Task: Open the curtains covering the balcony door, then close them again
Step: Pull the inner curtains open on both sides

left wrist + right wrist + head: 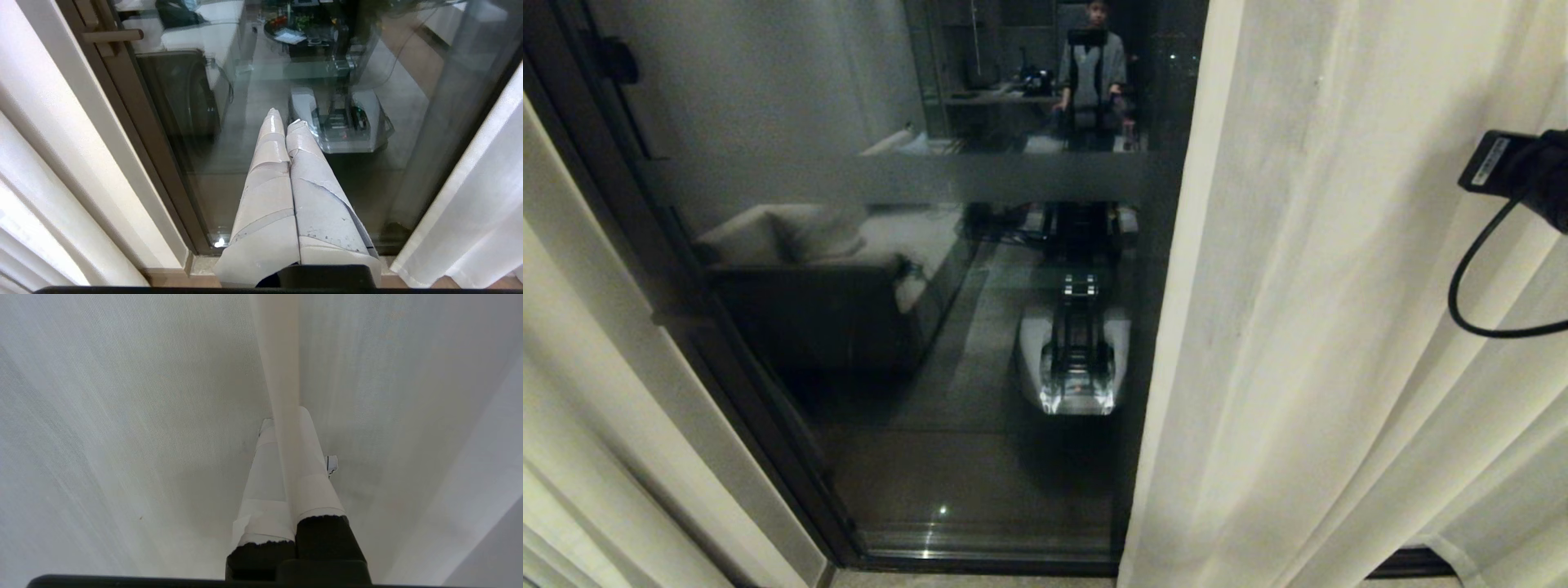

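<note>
The balcony door (890, 367) stands uncovered in the middle, its dark glass crossed by a frosted band. A cream curtain (1339, 327) hangs over its right side and another curtain (572, 408) hangs at the left. My right arm (1535, 175) reaches in at the right edge, against the right curtain. In the right wrist view the right gripper (284, 416) is shut on a narrow fold of the curtain (122, 416), which runs between its taped fingers. The left gripper (284, 116) is shut and empty, held low in front of the door glass (204, 143).
The glass reflects a person (1092, 65), a sofa and my own base (1076, 359). A door handle (112, 36) juts from the brown frame on the left. The door's bottom track (980, 559) runs along the floor.
</note>
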### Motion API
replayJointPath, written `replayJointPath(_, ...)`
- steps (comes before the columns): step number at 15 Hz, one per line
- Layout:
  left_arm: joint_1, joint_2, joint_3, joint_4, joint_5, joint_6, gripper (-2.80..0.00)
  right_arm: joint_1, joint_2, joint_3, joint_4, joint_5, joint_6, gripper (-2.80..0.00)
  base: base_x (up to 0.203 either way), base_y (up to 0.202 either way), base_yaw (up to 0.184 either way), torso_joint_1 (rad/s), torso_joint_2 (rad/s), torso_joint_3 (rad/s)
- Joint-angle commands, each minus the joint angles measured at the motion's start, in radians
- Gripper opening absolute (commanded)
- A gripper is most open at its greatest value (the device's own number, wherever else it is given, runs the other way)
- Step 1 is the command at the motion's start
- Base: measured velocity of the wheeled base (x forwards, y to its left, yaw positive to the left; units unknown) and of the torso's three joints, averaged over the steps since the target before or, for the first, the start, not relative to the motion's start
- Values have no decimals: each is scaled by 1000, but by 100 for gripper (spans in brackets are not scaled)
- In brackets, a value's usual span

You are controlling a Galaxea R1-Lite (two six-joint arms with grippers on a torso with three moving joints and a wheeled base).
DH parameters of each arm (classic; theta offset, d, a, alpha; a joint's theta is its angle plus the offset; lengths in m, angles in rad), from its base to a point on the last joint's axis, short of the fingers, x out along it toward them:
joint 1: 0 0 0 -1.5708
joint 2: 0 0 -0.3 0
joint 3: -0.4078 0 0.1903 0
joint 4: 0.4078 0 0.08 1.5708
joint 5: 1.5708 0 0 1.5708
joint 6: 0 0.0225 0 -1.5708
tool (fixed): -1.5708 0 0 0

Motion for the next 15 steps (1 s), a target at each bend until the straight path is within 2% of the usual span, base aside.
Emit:
replayJointPath(1, 0, 0, 0, 0, 2, 0, -280, 0, 0, 1, -2, -2, 0, -280, 0, 0, 0, 0, 0, 0)
replayJointPath(4, 0, 0, 0, 0, 2, -2, -280, 0, 2, 3, -2, -2, 0, -280, 2, -110, 12, 2, 3, 1)
replayJointPath(15, 0, 0, 0, 0, 4, -12, -280, -43, 14, 0, -11, -2, 2, -280, 0, -191, 3, 2, 2, 3)
